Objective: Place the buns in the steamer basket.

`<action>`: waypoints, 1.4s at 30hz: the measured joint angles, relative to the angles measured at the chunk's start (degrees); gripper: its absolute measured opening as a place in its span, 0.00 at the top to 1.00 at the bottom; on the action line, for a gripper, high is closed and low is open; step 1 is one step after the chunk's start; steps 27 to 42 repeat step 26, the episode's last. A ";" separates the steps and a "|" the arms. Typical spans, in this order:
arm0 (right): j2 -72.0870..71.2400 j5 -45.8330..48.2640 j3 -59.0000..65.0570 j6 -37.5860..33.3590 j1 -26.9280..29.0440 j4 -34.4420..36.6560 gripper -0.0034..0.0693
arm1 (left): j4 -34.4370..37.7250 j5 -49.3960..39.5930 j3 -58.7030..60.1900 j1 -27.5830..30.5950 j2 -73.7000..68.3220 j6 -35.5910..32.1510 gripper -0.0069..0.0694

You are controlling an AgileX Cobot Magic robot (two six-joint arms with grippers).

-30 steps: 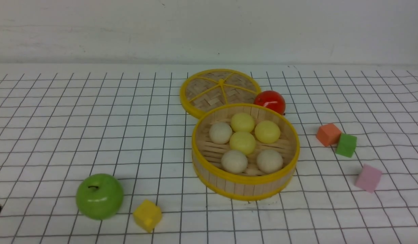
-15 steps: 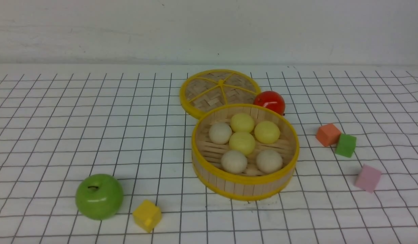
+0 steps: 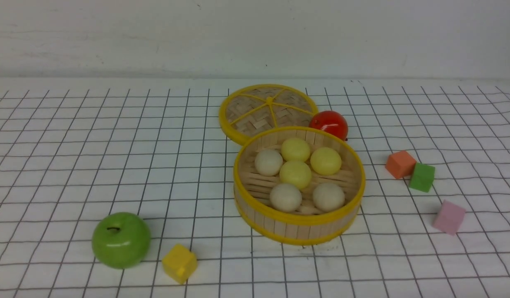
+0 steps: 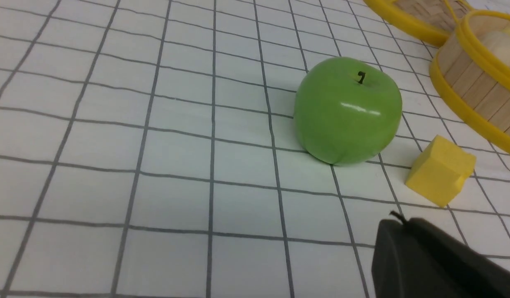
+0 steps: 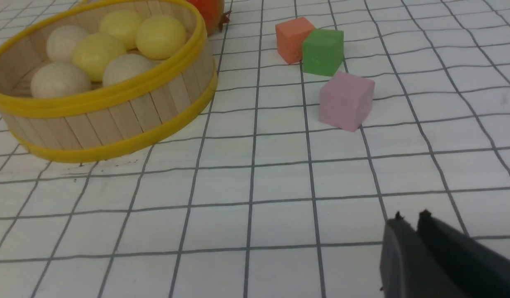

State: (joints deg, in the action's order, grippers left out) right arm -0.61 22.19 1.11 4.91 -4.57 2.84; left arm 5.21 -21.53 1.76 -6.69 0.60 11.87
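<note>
**Finally, six buns are sitting in the basket**

All six buns (image 3: 298, 174) are resting inside the basket (image 3: 299, 223), three cream and three yellow, clustered on the slats and touching one another. Nothing is lying loose on the gridded surface (image 3: 114, 165) that would count as a bun, so the job is looking complete.

Both arms are hanging low and well back from the basket, out of the front view. The left fingers (image 4: 397, 244) are sitting pressed together with nothing between them, pointing toward the apple (image 4: 348, 109) and the yellow cube (image 4: 441, 169). The right fingers (image 5: 412, 236) are showing only a thin slit between their tips and are holding nothing; whether they are fully closed is not clear. They are facing the pink cube (image 5: 346, 100), with the orange cube (image 5: 293, 38) and green cube (image 5: 323, 50) touching each other beyond it.

The lid (image 3: 269, 109) is lying flat behind the basket, partly hidden by its far rim, and the red ball (image 3: 329, 124) is sitting just beside that rim.

What is still risking trouble is stray motion. An arm sweeping across could be catching the yellow rim and tipping the light basket, sending the smooth buns rolling away. A nudge to the apple could be driving it into the basket wall. A mistaken grab at the red ball could also be jostling the rim and disturbing the cluster.
</note>
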 joint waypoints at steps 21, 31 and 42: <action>0.00 0.00 0.00 0.00 0.00 0.00 0.84 | -0.02 0.00 0.00 0.00 0.00 0.00 0.93; 0.00 0.00 0.00 0.00 0.00 0.00 0.84 | -0.02 0.00 0.00 0.00 0.00 0.00 0.93; 0.00 0.00 0.00 0.00 0.00 0.00 0.84 | -0.02 0.00 0.00 0.00 0.00 0.00 0.93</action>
